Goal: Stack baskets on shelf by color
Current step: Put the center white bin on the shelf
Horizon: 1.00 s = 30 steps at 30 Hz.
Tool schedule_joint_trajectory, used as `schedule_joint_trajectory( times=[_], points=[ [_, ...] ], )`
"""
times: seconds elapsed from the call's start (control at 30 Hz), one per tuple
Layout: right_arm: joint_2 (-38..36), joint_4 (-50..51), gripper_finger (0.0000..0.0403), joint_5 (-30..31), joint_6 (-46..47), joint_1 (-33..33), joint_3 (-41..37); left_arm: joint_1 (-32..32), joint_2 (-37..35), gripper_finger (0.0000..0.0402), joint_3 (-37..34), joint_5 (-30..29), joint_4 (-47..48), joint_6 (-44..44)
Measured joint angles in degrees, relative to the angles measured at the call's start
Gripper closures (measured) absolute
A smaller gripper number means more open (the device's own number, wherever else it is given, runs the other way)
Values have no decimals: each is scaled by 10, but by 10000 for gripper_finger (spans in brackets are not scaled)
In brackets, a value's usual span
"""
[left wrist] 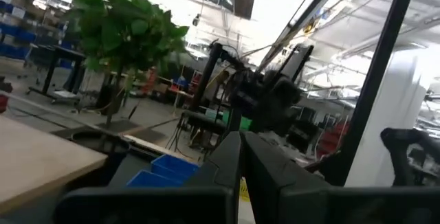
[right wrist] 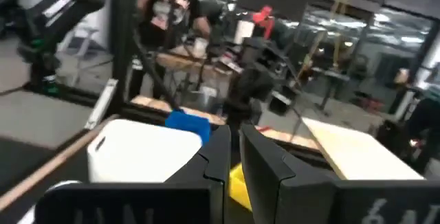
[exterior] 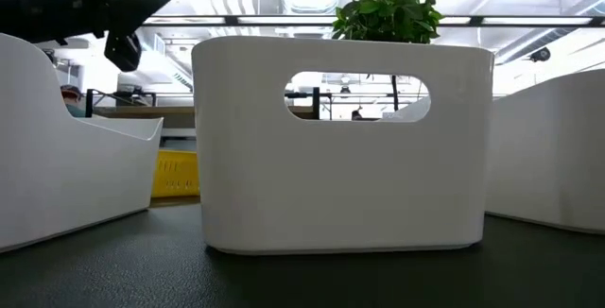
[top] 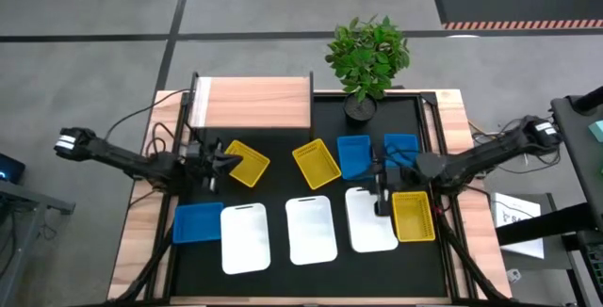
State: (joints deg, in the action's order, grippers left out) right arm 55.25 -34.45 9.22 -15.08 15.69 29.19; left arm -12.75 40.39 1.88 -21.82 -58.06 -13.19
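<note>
Nine baskets lie on the black table in the high view: yellow ones (top: 247,162), (top: 317,163), (top: 413,216), blue ones (top: 354,156), (top: 402,149), (top: 198,222), white ones (top: 245,236), (top: 311,229), (top: 369,218). The light-wood shelf (top: 252,102) stands bare at the far left. My left gripper (top: 226,161) is shut, raised beside the left yellow basket's left end (exterior: 123,48). My right gripper (top: 382,199) is shut and hangs above the right white basket's far end. In the low view the middle white basket (exterior: 345,147) fills the front.
A potted plant (top: 367,57) stands at the table's far edge, right of the shelf. The two far blue baskets lie side by side just near of it. Bare black table shows between the shelf and the row of baskets. Wooden strips (top: 141,241) border the table.
</note>
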Motion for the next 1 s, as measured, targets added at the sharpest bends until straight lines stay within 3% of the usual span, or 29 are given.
schedule_joint_trajectory(
  times=[0.3,0.43,0.67,1.0],
  points=[
    [106,255,376,-1,7,30,173,0,100,400,24,1,-56,0],
    [155,400,376,-3,34,36,252,0,121,400,23,1,-83,0],
    [239,571,373,-4,77,38,373,0,131,400,24,1,-110,0],
    [340,738,290,-13,80,38,496,0,124,400,23,2,-110,0]
  ],
)
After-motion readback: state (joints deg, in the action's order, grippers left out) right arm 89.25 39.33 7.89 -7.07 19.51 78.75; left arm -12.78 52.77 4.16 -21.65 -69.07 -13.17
